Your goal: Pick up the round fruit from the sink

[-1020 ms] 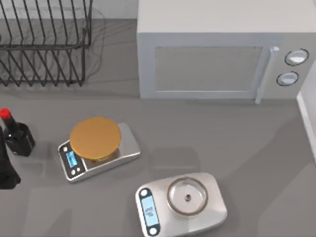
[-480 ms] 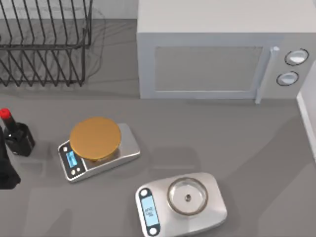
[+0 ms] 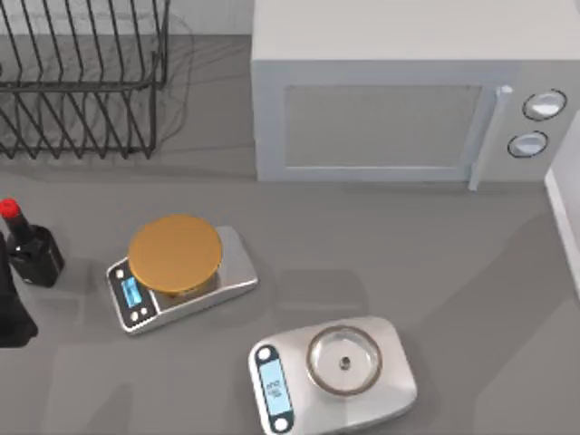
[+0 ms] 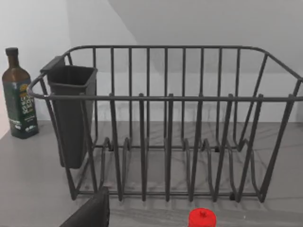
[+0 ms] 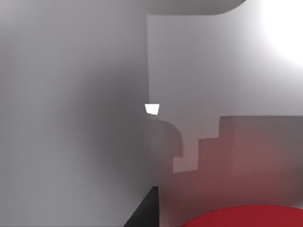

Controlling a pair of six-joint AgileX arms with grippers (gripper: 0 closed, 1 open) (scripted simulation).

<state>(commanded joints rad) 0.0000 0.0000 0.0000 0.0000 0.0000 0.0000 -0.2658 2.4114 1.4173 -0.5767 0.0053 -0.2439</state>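
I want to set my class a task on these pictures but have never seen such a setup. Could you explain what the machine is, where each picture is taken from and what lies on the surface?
This is a simulated two-armed AgileX robot at a grey table. The top view looks down on a microwave, a wire dish rack, two kitchen scales and a dark red-capped bottle. The dark shape at the table's left edge is probably the left arm. Its wrist camera faces the rack, with an oil bottle beside it. The right wrist camera sits close to pale walls, the round fruit showing red at the picture's edge. Nothing is visibly held.
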